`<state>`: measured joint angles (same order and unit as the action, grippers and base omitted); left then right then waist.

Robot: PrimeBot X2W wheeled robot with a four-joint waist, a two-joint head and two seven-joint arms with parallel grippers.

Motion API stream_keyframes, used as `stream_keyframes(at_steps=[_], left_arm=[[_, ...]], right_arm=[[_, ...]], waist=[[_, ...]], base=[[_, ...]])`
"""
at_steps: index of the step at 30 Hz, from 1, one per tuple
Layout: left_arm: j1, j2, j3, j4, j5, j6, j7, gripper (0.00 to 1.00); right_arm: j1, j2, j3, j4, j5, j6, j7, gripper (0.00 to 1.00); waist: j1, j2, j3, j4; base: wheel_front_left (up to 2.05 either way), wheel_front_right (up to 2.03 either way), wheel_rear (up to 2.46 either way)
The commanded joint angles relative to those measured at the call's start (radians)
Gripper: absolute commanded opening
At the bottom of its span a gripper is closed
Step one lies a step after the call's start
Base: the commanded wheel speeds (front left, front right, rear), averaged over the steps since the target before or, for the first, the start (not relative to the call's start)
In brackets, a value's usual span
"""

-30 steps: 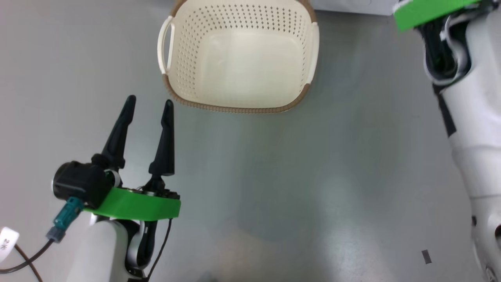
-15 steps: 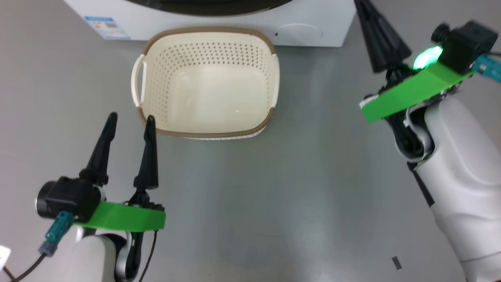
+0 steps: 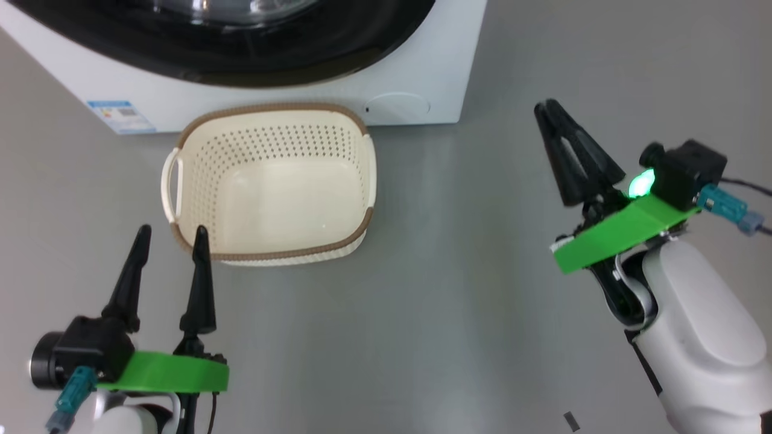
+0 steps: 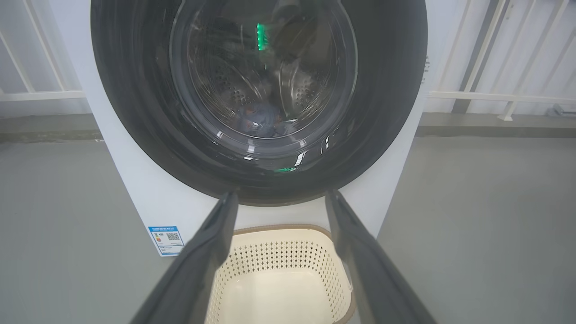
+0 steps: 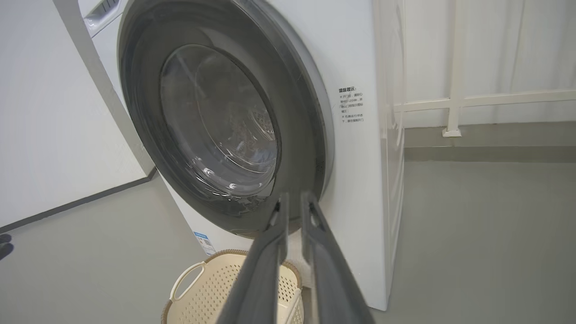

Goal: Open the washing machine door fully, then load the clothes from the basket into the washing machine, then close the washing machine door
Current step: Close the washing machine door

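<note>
— Basket (image 3: 271,107), where?
— Down on the grey floor (image 3: 458,283), just in front of the washing machine (image 3: 434,66), below the washing machine door (image 3: 313,57). Standing upright, bare cream bottom in plain sight, one white handle on the left side.
— And the door?
— Lying flat against the white front, judging by both wrist views. Glossy black rim, bulging glass in the middle.
— Clothes (image 4: 263,119)?
— Seen only dimly, through the glass, low in the steel drum: a bluish heap, too blurred to say more.
— Left gripper (image 3: 172,232)?
— Hovering over the floor just beside the basket's near left corner. Fingers set wide apart, nothing between them. Pointed at the door in its own wrist view, with the basket's far rim framed between the two fingers.
— Right gripper (image 3: 546,107)?
— Off to the right of the machine's front corner, well apart from the basket. Fingers drawn almost together, only a thin slit at the tips, gripping nothing. Aimed toward the door's lower edge in its own wrist view.
— Anything else down low on the machine?
— Blue label (image 3: 120,116) at the lower left of the front, round hatch (image 3: 398,105) just behind the basket's far right corner.
</note>
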<state>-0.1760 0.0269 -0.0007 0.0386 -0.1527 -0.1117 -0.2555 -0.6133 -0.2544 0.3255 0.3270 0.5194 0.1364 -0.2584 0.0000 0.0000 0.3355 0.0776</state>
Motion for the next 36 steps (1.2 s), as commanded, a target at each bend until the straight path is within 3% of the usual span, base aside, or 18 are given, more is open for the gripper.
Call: stream_keyframes(at_steps=[1, 15, 19, 36], left_arm=[[0.014, 0.023, 0.034, -0.026, 0.009, 0.002, -0.006, 1.0], [0.111, 0.023, 0.085, -0.047, 0.036, 0.025, -0.006, 1.0], [0.145, 0.023, 0.104, -0.054, 0.042, 0.049, -0.006, 1.0], [0.26, 0.023, 0.123, -0.087, 0.017, 0.12, -0.006, 1.0]], right_arm=[[0.034, 0.013, 0.006, -0.033, -0.021, -0.006, -0.003, 1.0], [0.289, 0.054, -0.136, -0.121, -0.145, -0.006, -0.003, 1.0], [0.344, 0.055, -0.17, -0.14, -0.165, -0.006, -0.003, 1.0], [0.49, 0.095, -0.274, -0.172, -0.22, -0.006, -0.003, 1.0]], waist=[[0.0, 0.0, -0.045, -0.038], [0.0, 0.0, -0.15, -0.093], [0.0, 0.0, -0.175, -0.103], [0.0, 0.0, -0.257, -0.083]], base=[[0.0, 0.0, 0.0], [0.0, 0.0, 0.0], [0.0, 0.0, 0.0], [0.0, 0.0, 0.0]])
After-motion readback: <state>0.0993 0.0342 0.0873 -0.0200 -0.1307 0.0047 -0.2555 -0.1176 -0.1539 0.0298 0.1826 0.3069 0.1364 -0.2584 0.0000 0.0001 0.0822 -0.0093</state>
